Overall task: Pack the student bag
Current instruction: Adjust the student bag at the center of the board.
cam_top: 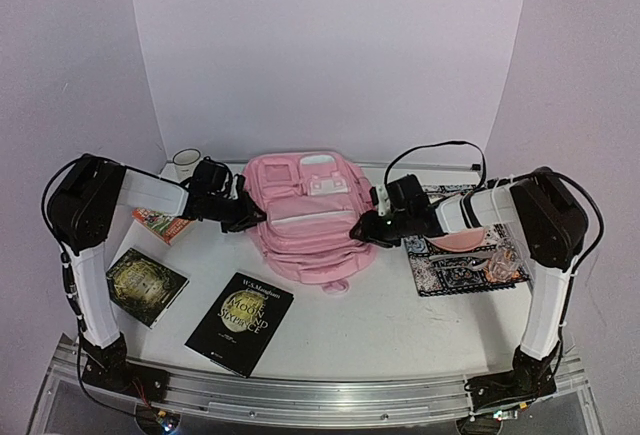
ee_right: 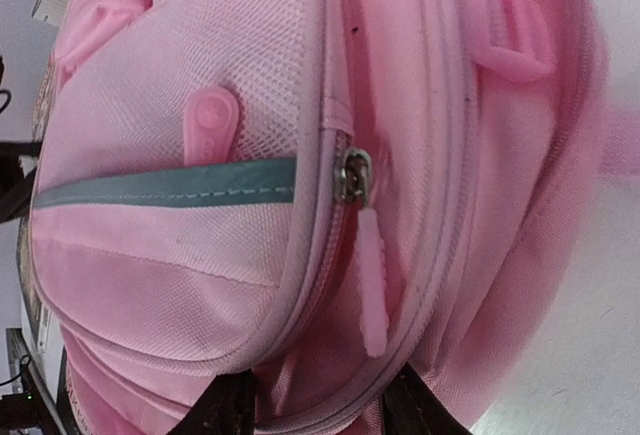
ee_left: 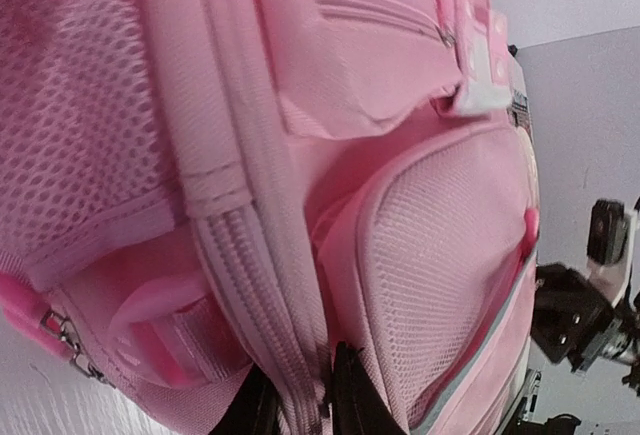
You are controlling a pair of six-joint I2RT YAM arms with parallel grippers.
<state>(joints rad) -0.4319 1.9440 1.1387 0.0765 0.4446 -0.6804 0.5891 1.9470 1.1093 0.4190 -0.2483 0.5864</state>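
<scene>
The student bag (cam_top: 300,217) is a large pink backpack lying at the middle of the table, front pockets up. My left gripper (cam_top: 250,217) is at its left side. In the left wrist view the left gripper (ee_left: 303,405) is shut on the bag's zip seam (ee_left: 260,285), with one black finger on each side of it. My right gripper (cam_top: 366,227) is at the bag's right side. In the right wrist view the right gripper (ee_right: 320,410) holds a fold of pink fabric (ee_right: 330,375) below a metal zip slider (ee_right: 354,177) with a pink pull (ee_right: 372,285).
Two black books (cam_top: 145,283) (cam_top: 240,322) lie at the front left. An orange book (cam_top: 160,223) lies under the left arm. A white mug (cam_top: 187,162) stands at the back left. A patterned mat (cam_top: 465,267) with a pink plate (cam_top: 455,242) lies on the right.
</scene>
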